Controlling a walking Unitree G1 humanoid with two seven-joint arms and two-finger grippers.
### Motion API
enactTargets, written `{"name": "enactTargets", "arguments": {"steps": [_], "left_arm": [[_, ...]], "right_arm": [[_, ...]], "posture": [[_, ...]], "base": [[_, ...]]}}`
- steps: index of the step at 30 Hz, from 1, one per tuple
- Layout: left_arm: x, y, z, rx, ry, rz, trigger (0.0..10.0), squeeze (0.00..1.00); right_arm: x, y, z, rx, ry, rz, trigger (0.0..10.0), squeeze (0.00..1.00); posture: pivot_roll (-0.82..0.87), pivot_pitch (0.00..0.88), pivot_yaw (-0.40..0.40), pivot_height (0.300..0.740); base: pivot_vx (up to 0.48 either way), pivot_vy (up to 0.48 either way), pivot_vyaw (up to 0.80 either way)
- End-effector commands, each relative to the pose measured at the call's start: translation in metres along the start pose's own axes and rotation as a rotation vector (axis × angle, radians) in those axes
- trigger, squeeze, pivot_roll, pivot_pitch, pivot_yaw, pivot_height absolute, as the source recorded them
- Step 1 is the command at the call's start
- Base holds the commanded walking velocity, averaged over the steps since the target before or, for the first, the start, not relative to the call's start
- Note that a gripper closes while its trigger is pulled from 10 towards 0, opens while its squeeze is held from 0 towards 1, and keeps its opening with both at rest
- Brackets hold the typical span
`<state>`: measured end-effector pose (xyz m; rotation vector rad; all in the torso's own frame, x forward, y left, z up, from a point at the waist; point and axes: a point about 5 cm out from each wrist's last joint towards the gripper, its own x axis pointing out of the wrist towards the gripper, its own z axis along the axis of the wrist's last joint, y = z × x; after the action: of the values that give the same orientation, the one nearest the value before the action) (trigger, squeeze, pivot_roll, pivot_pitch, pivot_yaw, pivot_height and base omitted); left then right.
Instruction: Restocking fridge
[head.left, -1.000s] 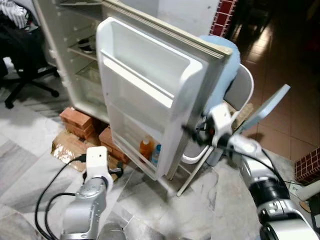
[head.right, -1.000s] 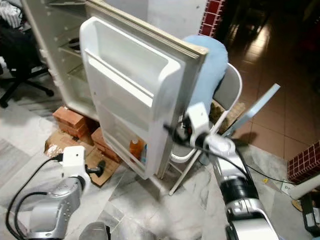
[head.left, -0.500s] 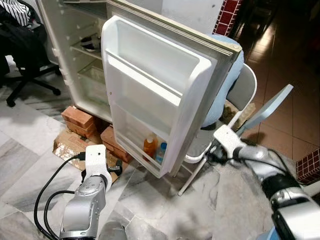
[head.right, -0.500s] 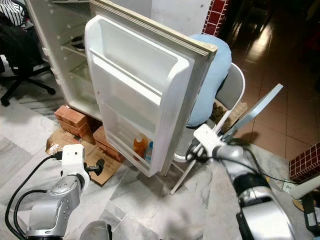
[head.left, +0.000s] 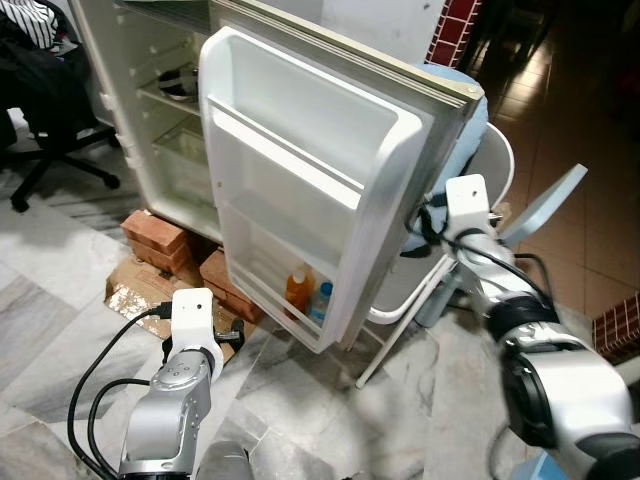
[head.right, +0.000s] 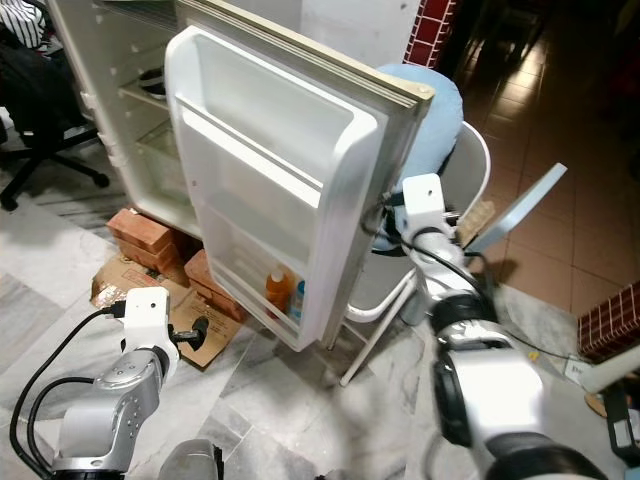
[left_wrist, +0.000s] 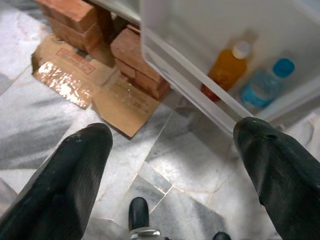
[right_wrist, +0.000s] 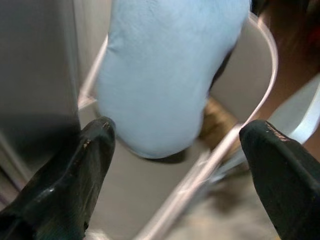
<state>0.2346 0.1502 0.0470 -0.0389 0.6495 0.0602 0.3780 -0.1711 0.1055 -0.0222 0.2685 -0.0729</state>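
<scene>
1. Two bottles stand in the lowest door shelf of the open fridge door (head.left: 300, 190): an orange bottle (head.left: 295, 290) and a blue-capped bottle (head.left: 321, 301) just beside it. The fridge (head.left: 150, 120) rests on bricks (head.left: 155, 240).
2. Head views: the right gripper (head.right: 385, 222) sits at the door's outer edge, in front of a chair (head.right: 470, 180) with a blue cushion (head.right: 425, 130). The left arm is held low before the door.
3. Left wrist view: the left gripper (left_wrist: 170, 150) is spread wide and holds nothing; both bottles lie ahead.
4. Right wrist view: the right gripper's fingers (right_wrist: 75, 175) are wide apart and empty, beside the door edge.
5. Judgement: door handling is in hand; next, fetch stock or swing the door.
</scene>
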Motion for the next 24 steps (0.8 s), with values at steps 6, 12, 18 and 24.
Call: {"name": "enactTargets", "arguments": {"steps": [6,12,18,24], "left_arm": [[0.001,-0.006,0.001,0.005,0.0,-0.02,10.0,0.0],[0.003,-0.009,-0.004,-0.036,0.057,-0.059,10.0,0.0],[0.003,-0.014,-0.005,-0.028,0.079,-0.095,10.0,0.0],[0.004,-0.013,-0.008,-0.016,0.103,-0.09,10.0,0.0]], "right_arm": [[-0.007,0.071,0.071,0.278,-0.282,0.389,10.0,0.0],[-0.026,0.092,0.074,0.316,-0.305,0.752,10.0,0.0],[-0.03,0.078,0.039,0.16,-0.186,0.862,10.0,0.0],[-0.013,0.054,0.021,-0.043,-0.081,0.585,10.0,0.0]], "posture": [[0.14,0.0,-0.117,0.74],[0.12,0.0,-0.115,0.74],[0.12,0.0,-0.113,0.74],[0.12,0.0,-0.11,0.74]], "base": [[0.0,0.0,0.0],[0.0,0.0,0.0],[0.0,0.0,0.0],[0.0,0.0,0.0]]}}
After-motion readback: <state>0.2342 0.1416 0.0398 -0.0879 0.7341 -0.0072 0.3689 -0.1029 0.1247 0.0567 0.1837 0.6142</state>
